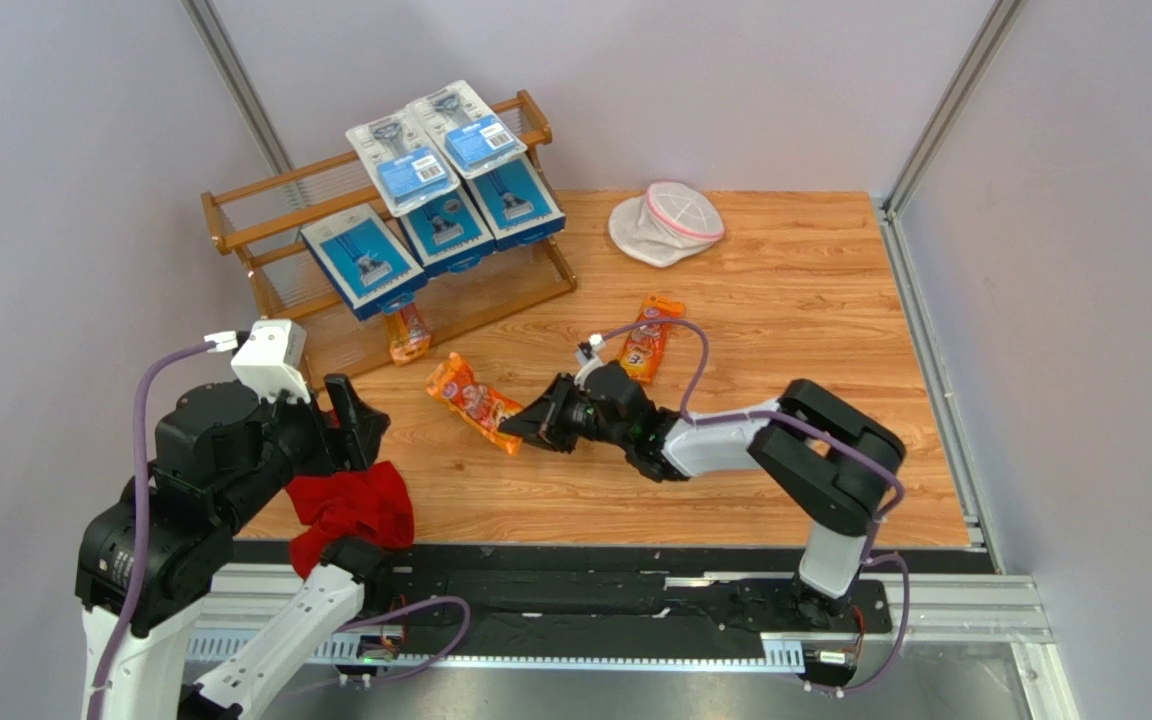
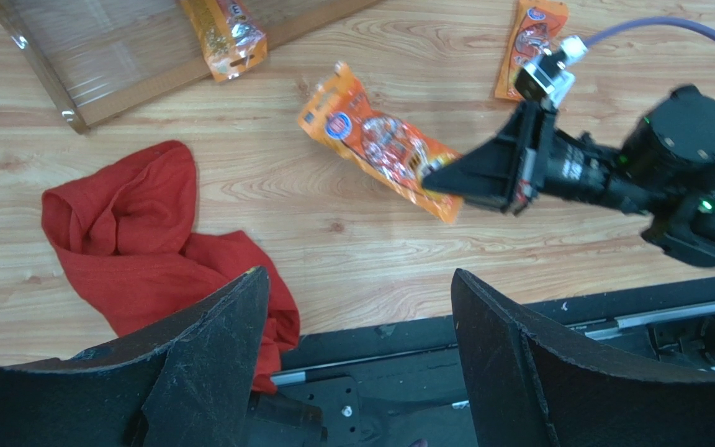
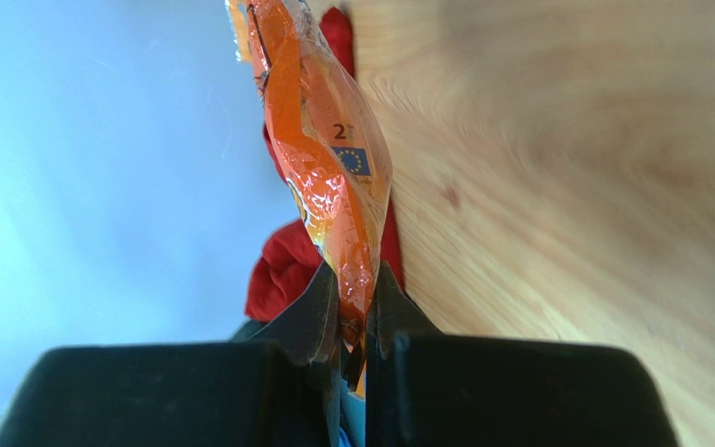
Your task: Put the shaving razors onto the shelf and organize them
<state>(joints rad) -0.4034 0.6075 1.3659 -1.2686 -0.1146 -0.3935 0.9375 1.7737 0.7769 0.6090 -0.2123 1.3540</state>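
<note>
The brown wooden shelf [image 1: 279, 186] stands at the back left. Three blue razor boxes [image 1: 447, 225] lean on it, and two clear blister packs [image 1: 405, 162] lie on its top. One orange bag [image 1: 408, 332] rests against its foot. My right gripper [image 1: 519, 434] is shut on the near end of a second orange bag [image 1: 470, 398] [image 3: 329, 177] [image 2: 380, 144], low over the table. A third orange bag [image 1: 651, 339] lies behind the right arm. My left gripper [image 2: 359, 284] hangs open and empty above the table's front edge.
A crumpled red cloth [image 1: 354, 507] [image 2: 137, 228] lies at the front left, right beside the left gripper. A round white pouch with pink trim [image 1: 668, 222] sits at the back centre. Grey walls close in the table's left, back and right sides.
</note>
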